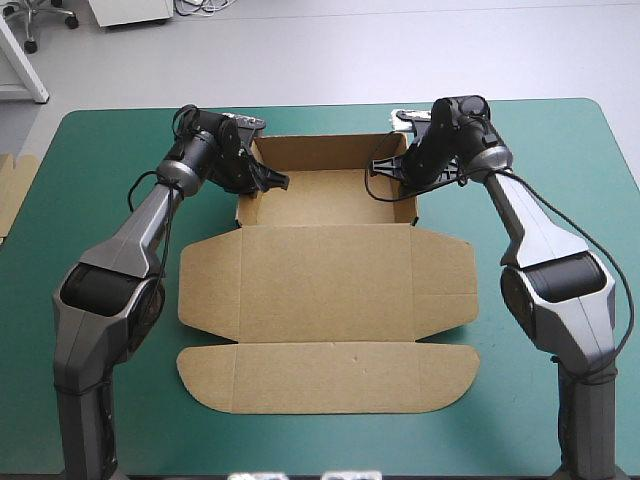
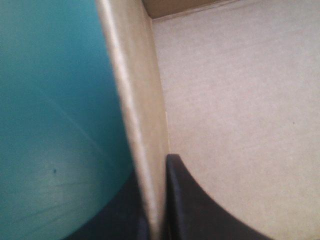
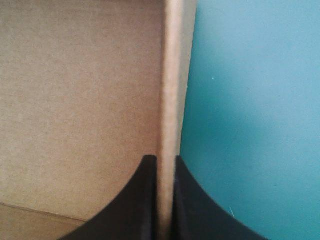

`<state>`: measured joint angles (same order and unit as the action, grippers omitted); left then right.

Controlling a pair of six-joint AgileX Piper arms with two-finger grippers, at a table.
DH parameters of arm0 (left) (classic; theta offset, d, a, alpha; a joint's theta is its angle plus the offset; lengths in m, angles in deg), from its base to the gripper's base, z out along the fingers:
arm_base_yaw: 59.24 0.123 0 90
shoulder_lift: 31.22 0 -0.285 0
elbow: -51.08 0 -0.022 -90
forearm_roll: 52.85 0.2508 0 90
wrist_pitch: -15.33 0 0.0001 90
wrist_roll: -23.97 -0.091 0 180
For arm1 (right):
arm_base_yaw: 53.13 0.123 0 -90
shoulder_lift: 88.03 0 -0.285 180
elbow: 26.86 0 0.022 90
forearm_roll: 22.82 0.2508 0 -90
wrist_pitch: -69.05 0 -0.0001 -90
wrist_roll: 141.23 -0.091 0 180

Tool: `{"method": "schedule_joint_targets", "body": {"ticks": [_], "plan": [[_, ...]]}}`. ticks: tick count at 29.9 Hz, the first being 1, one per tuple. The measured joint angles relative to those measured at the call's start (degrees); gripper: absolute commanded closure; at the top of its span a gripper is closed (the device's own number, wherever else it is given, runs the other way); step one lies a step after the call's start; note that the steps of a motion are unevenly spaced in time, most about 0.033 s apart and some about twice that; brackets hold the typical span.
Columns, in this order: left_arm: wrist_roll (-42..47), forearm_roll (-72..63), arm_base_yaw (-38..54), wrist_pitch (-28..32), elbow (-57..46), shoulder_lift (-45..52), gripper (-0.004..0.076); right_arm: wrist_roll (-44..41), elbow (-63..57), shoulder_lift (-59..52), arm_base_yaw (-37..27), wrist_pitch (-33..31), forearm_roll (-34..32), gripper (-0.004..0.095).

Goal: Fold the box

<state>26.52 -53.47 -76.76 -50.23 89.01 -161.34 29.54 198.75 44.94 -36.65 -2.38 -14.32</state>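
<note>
From above, the box (image 1: 325, 290), a cut sheet of brown corrugated board, lies in the middle of the teal-green table cover (image 1: 100, 180). Its far part stands as an open tray with raised walls. The lid (image 1: 330, 375), with its rounded front flap, lies flat toward the near edge. The left gripper (image 1: 262, 180), with two broad black fin-shaped fingers, sits at the tray's left side, and the right gripper (image 1: 390, 172) sits at its right side. A strip of further brown board (image 1: 12, 190) shows at the table's left edge.

In the left wrist view, the black fingers are nearly closed on the upright left wall (image 2: 137, 100), which runs between them and on ahead. One finger is inside the tray over the brown floor, and the other is outside over the teal-green cover.

In the right wrist view, the fingers likewise pinch the right wall (image 3: 172, 75). Only the thin board keeps them apart. The tray's inside lies on one side of the wall and bare cover on the other.
</note>
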Motion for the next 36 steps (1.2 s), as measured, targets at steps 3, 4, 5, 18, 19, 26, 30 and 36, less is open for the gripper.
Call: {"method": "schedule_joint_targets", "body": {"ticks": [3, 4, 5, 18, 19, 26, 30, 36], "plan": [[-0.02, -0.55, 0.00, 0.12, 0.00, -1.11, 0.0734, 0.18, -0.31, 0.55, 0.00, 0.05, -0.48, 0.0905], [-0.02, -0.62, 0.00, 0.24, 0.00, -1.18, 0.0734, 0.18, -0.60, 0.61, 0.00, 0.26, -0.53, 0.0904], [-0.07, -0.76, 0.00, 0.24, 0.00, -1.18, 0.0734, 0.18, -1.01, 0.55, 0.00, 0.55, -0.53, 0.0904], [-0.38, -2.14, 0.23, 0.33, 0.65, -2.20, 0.0734, 0.36, -4.85, -0.39, 0.68, 3.41, -2.15, 0.0905], [-0.43, -2.14, 0.23, 0.38, 0.65, -2.20, 0.0734, 0.36, -4.85, -0.39, 0.68, 3.47, -2.15, 0.0905], [-1.26, -2.33, 0.23, -0.97, 2.28, -2.67, 0.0641, 0.66, -4.41, -0.57, 0.84, 3.22, -2.41, 0.0706], [-3.21, -3.18, 0.17, -0.86, 3.08, -2.82, 0.0349, 2.07, -3.76, -0.57, 0.96, 1.64, -3.00, 0.0484], [-4.21, -4.99, 0.12, -1.50, 3.55, -2.63, 0.0175, 2.28, -2.96, -0.62, 0.96, 0.76, -3.26, 0.0392]]}}
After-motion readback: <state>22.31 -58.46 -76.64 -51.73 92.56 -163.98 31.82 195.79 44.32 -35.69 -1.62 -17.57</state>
